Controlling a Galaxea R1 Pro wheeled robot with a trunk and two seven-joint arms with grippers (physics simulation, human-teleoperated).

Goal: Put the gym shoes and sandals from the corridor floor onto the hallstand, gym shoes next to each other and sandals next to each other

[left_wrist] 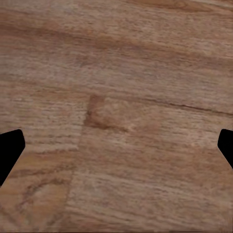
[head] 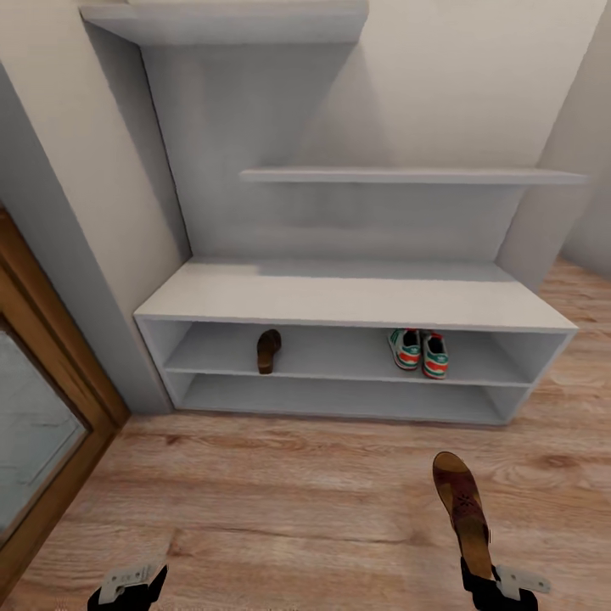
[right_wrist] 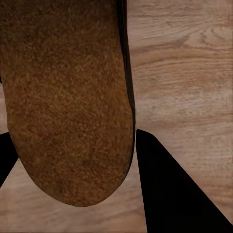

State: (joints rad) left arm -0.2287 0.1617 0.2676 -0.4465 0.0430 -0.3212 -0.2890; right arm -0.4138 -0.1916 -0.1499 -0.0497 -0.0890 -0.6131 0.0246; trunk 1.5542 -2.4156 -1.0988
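Already most of the job looks done: the two gym shoes (head: 419, 350) sit side by side on the upper shelf row of the hallstand (head: 356, 297), toward its right end, and one sandal (head: 268, 350) lies on the same shelf left of the middle, well apart from them. The second sandal (head: 462, 512) is off the corridor floor (head: 280, 501), clamped at its heel end in your right gripper (head: 490, 581); in the right wrist view its brown sole (right_wrist: 68, 102) lies between the dark fingers (right_wrist: 170, 189), which close on it. Your left gripper (head: 129, 585) hangs low over bare planks with its fingertips (left_wrist: 9, 148) spread wide, carrying nothing.

What remains, as I judge it, is to carry this sandal forward and set it just beside its partner on that shelf, so the pair reads as a pair.

The floor is light brown wood-plank laminate with clear grain. The hallstand is a pale grey bench with two open shelf rows and two stepped wall shelves (head: 407, 176) above it, backed into a cream corner; a wood-framed door (head: 42, 407) stands near its left end.
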